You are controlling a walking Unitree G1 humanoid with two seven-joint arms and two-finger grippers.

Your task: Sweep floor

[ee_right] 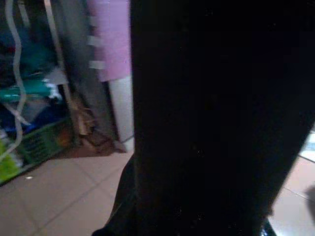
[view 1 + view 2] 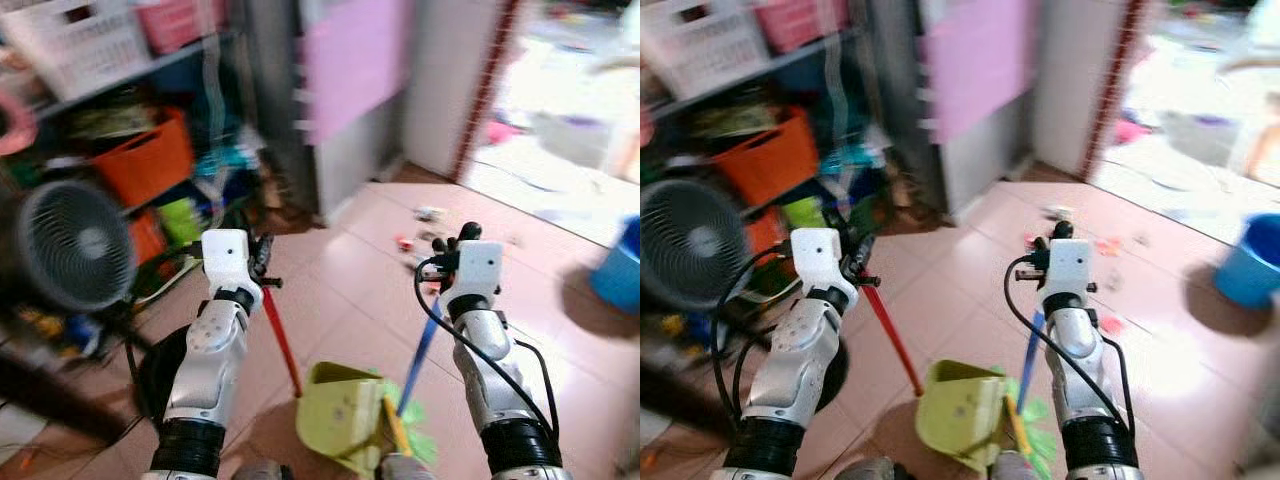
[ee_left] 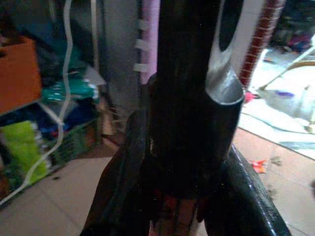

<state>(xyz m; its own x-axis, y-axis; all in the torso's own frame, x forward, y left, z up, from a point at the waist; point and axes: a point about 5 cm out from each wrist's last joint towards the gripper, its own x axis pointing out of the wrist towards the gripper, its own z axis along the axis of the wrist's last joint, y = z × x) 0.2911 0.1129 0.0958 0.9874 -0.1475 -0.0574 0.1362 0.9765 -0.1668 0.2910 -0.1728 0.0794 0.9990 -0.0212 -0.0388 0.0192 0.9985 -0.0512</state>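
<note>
My left gripper point(image 2: 263, 266) is shut on the red handle point(image 2: 283, 342) of a lime-green dustpan point(image 2: 338, 415), which hangs low in front of me between the arms. To its right, my right gripper point(image 2: 446, 256) is shut on the blue handle point(image 2: 419, 358) of a broom, whose green bristles point(image 2: 412, 432) sit beside the dustpan. Small bits of litter point(image 2: 405, 242) lie on the pink tiled floor point(image 2: 340, 290) ahead. In the left wrist view a dark handle point(image 3: 192, 98) runs between the fingers point(image 3: 118, 196). The head views are blurred.
A grey fan point(image 2: 75, 245) stands at the left, under shelves with an orange bin point(image 2: 150, 158) and baskets. A cabinet with a pink sheet point(image 2: 350, 60) is ahead. A blue bucket point(image 2: 620, 265) stands at the right by a bright doorway point(image 2: 560, 130).
</note>
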